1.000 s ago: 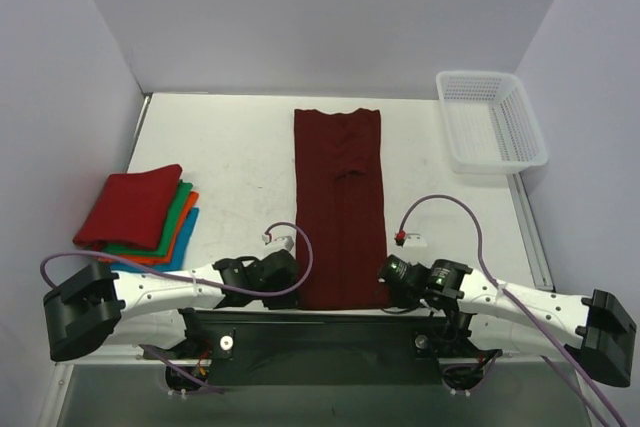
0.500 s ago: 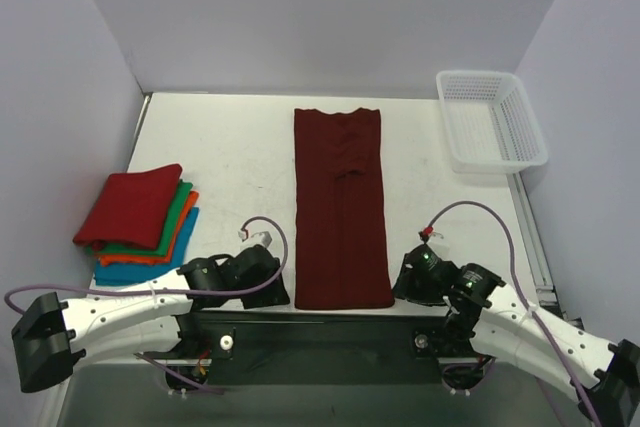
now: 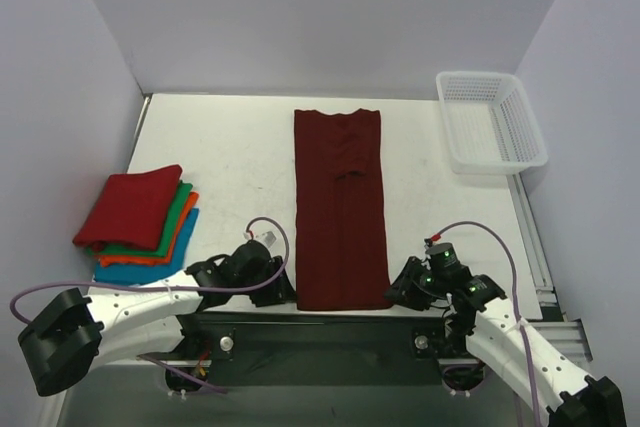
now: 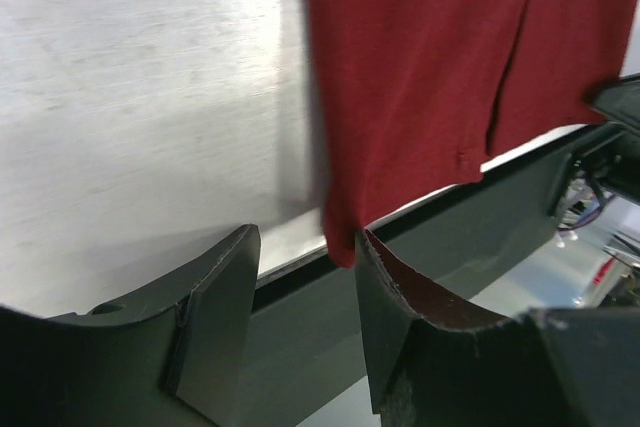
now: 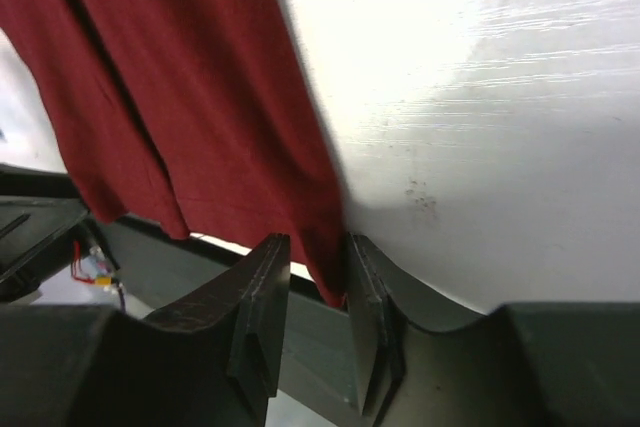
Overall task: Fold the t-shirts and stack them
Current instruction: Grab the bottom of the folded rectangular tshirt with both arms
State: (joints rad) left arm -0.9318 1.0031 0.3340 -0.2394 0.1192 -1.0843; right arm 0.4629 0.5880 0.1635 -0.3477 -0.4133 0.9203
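Both arms have swung back in; the left gripper (image 4: 305, 237) and right gripper (image 5: 315, 239) straddle the maroon shirt's (image 3: 340, 207) near corners, jaws parted, pinching nothing; probably ready to fold.

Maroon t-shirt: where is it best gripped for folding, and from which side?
By its two near hem corners, coming from the table's near edge. The maroon t-shirt lies flat as a long strip, and those corners overhang the edge, so a pinch can close over and under them.

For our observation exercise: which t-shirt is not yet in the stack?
The dark maroon t-shirt, lying alone as a long strip; the red, green, orange and blue ones form the stack at left.
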